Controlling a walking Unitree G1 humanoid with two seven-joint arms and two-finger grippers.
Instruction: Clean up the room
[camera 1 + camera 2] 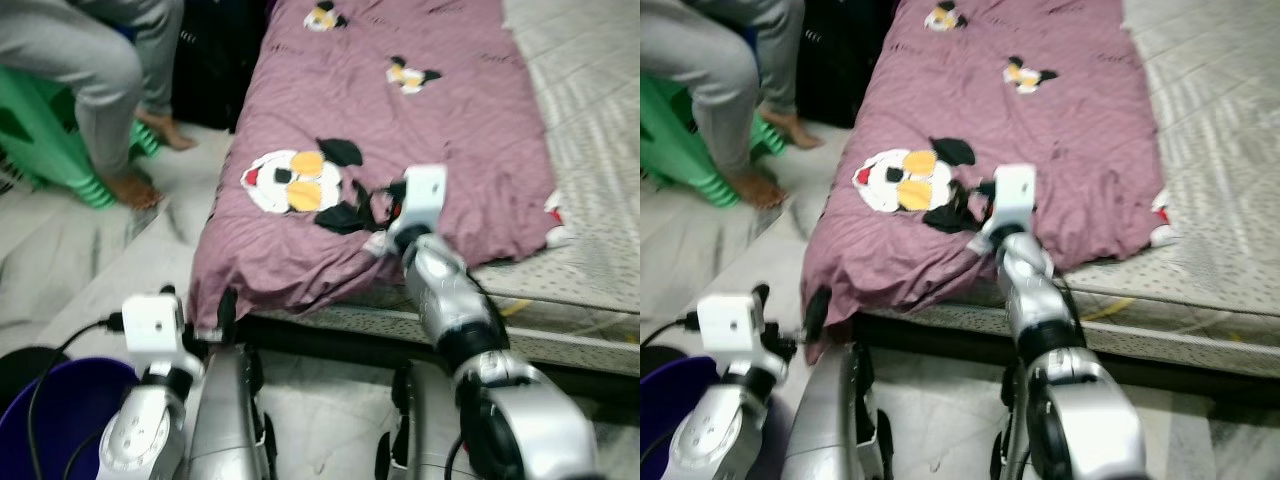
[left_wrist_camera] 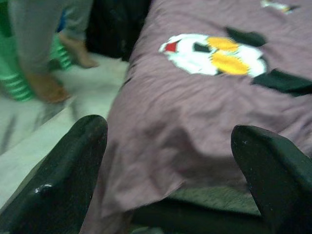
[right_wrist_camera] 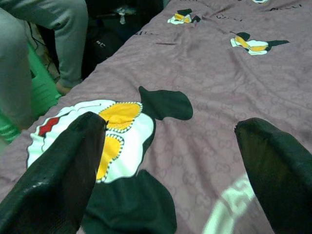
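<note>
A mauve blanket [image 1: 420, 120] printed with cartoon dog faces lies spread over a mattress [image 1: 590, 160]. Its near corner hangs crumpled over the bed's edge [image 1: 250, 280]. My right gripper [image 3: 170, 131] is stretched out just above the blanket, by the big white and yellow dog print [image 1: 292, 182]. It is open with nothing between its fingers [image 3: 68, 161]. My left gripper [image 2: 168, 131] is low at the bed's near left corner. It is open and faces the hanging fold of blanket, apart from it.
A person in grey trousers [image 1: 95, 70] sits barefoot on a green stool [image 1: 35, 140] at the left. A black bag [image 1: 215, 60] stands by the bed. A purple bucket [image 1: 60, 410] is at my lower left on the marble floor [image 1: 90, 260].
</note>
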